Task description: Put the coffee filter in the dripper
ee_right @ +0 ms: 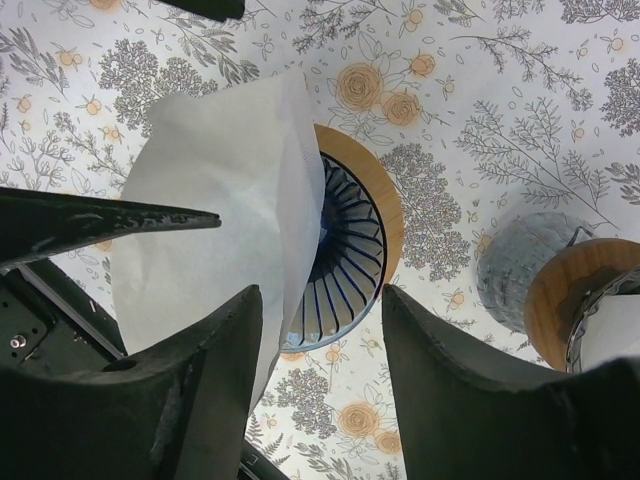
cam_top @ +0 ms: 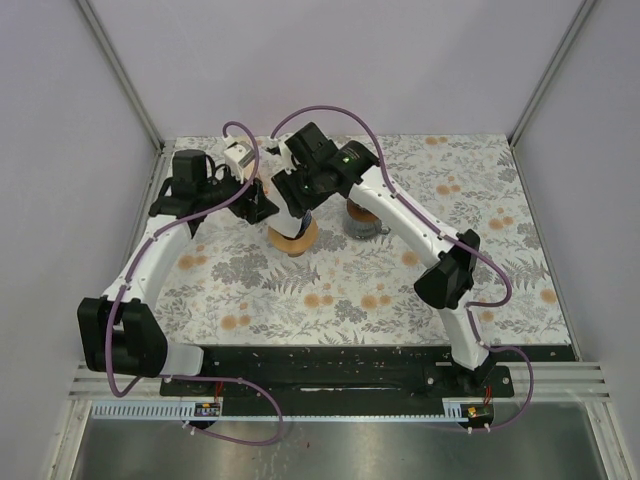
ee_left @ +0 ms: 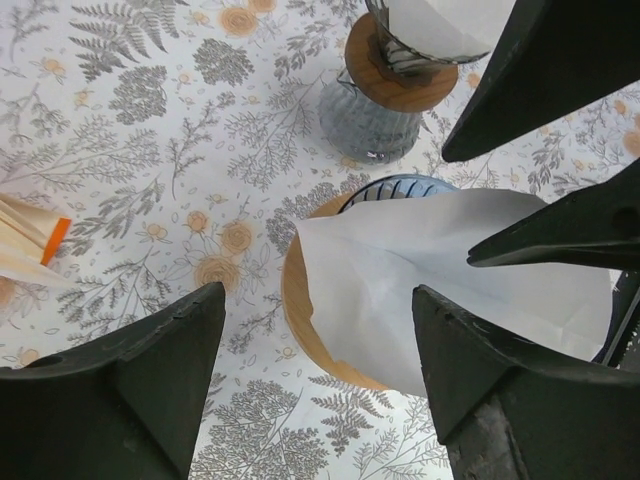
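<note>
Flowered table (cam_top: 400, 290) is spread under both arms. At its far middle, the left gripper (ee_left: 318, 300) is held wide and the right gripper (ee_right: 320, 295) parted, nothing gripped. The filter (ee_right: 220, 200) is laid tilted over the dripper (ee_right: 350, 240), half its ribs uncovered.

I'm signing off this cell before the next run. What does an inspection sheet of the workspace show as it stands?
Surface: floral cloth covers the table and lies flat.
Job's things: the white filter lies tilted across the dripper. It hides one side and leaves the ribs bare on the other, so it is not seated.
Clutter: grey pot with a wooden collar beside the dripper; paper stack with an orange band.
Grippers: left gripper open, above the filter; right gripper open, above the dripper.
Cables: purple cables loop over both arms.
Surroundings: plain walls, metal corner posts.
</note>
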### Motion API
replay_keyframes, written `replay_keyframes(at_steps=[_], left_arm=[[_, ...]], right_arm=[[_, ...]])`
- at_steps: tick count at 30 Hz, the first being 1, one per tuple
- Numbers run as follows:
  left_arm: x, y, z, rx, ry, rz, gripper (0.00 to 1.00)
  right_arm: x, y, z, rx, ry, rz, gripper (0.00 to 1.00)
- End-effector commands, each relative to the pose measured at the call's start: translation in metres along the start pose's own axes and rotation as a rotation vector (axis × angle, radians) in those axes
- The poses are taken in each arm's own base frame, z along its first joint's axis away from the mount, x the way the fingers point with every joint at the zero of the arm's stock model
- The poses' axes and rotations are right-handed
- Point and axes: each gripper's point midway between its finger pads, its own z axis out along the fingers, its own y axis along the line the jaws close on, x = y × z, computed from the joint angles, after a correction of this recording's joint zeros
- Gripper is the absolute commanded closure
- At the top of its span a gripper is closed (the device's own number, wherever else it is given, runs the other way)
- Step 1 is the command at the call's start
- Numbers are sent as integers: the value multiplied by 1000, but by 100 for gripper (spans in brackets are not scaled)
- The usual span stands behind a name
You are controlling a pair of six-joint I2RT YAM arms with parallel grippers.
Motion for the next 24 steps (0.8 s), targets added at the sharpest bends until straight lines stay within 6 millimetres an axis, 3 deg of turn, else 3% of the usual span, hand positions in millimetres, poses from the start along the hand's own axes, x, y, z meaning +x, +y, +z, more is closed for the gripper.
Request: replay_keyframes(at_steps=[1,8,16,21,24], left_arm=[[-36,4,-8,-33,-70,87,21],[-41,4,-4,-35,-74,50,23],[-34,11,-2,-81,-47,32,36],[-30,9,-2,-86,-30,37,36],[-33,7,-5,-85,-29,30,33]], right_arm=[[-18,-12,-18,34,-81,20,41],[-22,-7,-21,-1,-117,28,41],[-19,-13,-23,21,-133,30,43],[-16,-17,-15,27,-138,33,43],[-27,-17,-28,27,-177,14,41]])
